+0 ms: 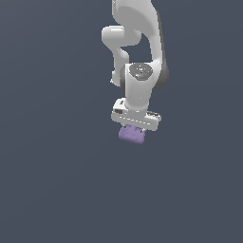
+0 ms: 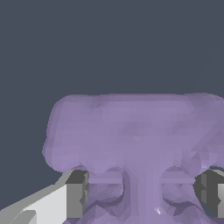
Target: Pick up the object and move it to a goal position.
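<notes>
- The white Franka arm (image 1: 137, 47) reaches down from the top edge of the exterior view, its wrist turned so the broad white gripper (image 1: 135, 126) faces downward over a plain dark slate-grey ground (image 1: 52, 190).
- Directly under the hand sits the object (image 1: 131, 135) — a small, pale purple, lumpy block, narrower than the gripper body above it.
- In the exterior view the block's upper edge meets the underside of the hand; the fingertips themselves show as small grey stubs between hand and block from this angle.
- The wrist view shows the same purple block (image 2: 131, 131) filling most of the frame, its surface bumpy, with two rounded hollows low down on either side of a central ridge.
- Two dark grey fingertips (image 2: 77, 194) stand at the block's two flanks, one on each side, and both pads touch the purple surface — the pincer is clamped on the block, with the block squarely between the jaws.
- A pale grey-white stretch of the finger body (image 2: 39, 208) shows beside one pad.
- Behind the block in the wrist view lies only the same flat dark grey ground (image 2: 109, 43).
- Whether the block rests on the ground or hangs above it cannot be told from either view.
</notes>
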You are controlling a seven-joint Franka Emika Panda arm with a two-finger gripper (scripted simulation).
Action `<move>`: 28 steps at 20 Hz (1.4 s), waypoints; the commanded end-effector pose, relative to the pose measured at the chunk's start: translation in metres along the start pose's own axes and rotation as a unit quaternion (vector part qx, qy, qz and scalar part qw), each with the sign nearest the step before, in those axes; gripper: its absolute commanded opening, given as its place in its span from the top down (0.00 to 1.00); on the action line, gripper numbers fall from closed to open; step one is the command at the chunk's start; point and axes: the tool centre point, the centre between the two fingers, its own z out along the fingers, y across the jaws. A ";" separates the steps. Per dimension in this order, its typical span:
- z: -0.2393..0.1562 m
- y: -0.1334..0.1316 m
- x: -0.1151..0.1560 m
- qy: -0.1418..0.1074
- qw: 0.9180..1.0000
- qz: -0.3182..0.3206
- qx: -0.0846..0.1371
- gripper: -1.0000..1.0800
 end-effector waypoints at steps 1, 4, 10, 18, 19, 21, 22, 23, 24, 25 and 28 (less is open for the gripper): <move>-0.024 0.008 -0.005 0.000 1.000 0.000 0.000 1.00; -0.053 0.019 -0.012 0.000 1.000 0.001 0.000 1.00; -0.110 0.039 -0.024 -0.002 1.000 0.001 -0.001 1.00; -0.165 0.057 -0.034 -0.003 1.000 0.002 -0.002 1.00; -0.170 0.059 -0.035 -0.003 1.000 0.002 -0.002 1.00; -0.178 0.062 -0.036 -0.003 1.000 0.002 -0.002 1.00; -0.181 0.062 -0.036 -0.003 1.000 0.002 -0.002 1.00; -0.184 0.063 -0.037 -0.003 1.000 0.002 -0.002 1.00; -0.186 0.064 -0.037 -0.003 1.000 0.002 -0.002 1.00; -0.187 0.064 -0.037 -0.003 1.000 0.002 -0.002 1.00; -0.188 0.064 -0.037 -0.003 1.000 0.002 -0.002 1.00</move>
